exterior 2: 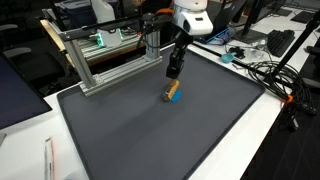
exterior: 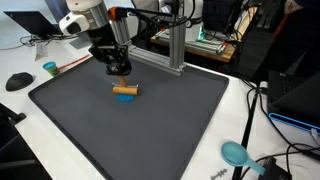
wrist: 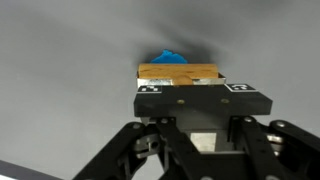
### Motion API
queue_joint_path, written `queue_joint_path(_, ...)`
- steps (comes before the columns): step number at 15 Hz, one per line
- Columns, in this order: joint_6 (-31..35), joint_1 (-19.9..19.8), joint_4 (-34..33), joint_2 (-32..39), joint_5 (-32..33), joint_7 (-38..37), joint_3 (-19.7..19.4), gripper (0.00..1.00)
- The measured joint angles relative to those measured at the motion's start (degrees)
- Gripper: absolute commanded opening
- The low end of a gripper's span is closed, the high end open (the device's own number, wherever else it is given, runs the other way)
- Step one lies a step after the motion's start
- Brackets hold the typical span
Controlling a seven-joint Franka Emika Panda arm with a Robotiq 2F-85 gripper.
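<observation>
A small wooden roller [exterior: 126, 90] lies across a blue piece [exterior: 124, 98] on the dark grey mat [exterior: 170, 125]. In both exterior views my gripper [exterior: 119, 74] points straight down onto the roller [exterior 2: 173, 90], with its fingers reaching the roller's handle. The wrist view shows the wooden roller [wrist: 180, 73] right at the far edge of a black bar with two markers [wrist: 200, 100]. The blue piece [wrist: 170, 56] peeks out beyond it. That bar hides my fingertips. The jaws stand partly closed, shut on the roller's handle.
An aluminium frame [exterior 2: 110, 60] stands along the mat's back edge. Off the mat on the white table are a teal scoop [exterior: 234, 153], a small teal cup [exterior: 49, 68] and a black mouse [exterior: 18, 81]. Cables [exterior 2: 270, 75] trail beside the mat.
</observation>
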State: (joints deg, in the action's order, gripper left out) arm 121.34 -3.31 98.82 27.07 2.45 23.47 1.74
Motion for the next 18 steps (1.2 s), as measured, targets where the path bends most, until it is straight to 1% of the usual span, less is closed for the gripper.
queue_joint_path(8,-4.8,0.0,-1.5,0.7,1.2,0.2,-0.2,0.22)
queue_joint_path(12,-5.1,-0.6,-1.1,0.4,0.8,-1.8,-0.5,0.22)
queue_joint_path(15,-5.0,-1.8,1.0,-1.7,0.6,-3.7,-1.2,0.22)
queue_joint_path(18,-5.0,-3.3,4.4,-6.5,-0.5,-5.0,-2.2,0.22)
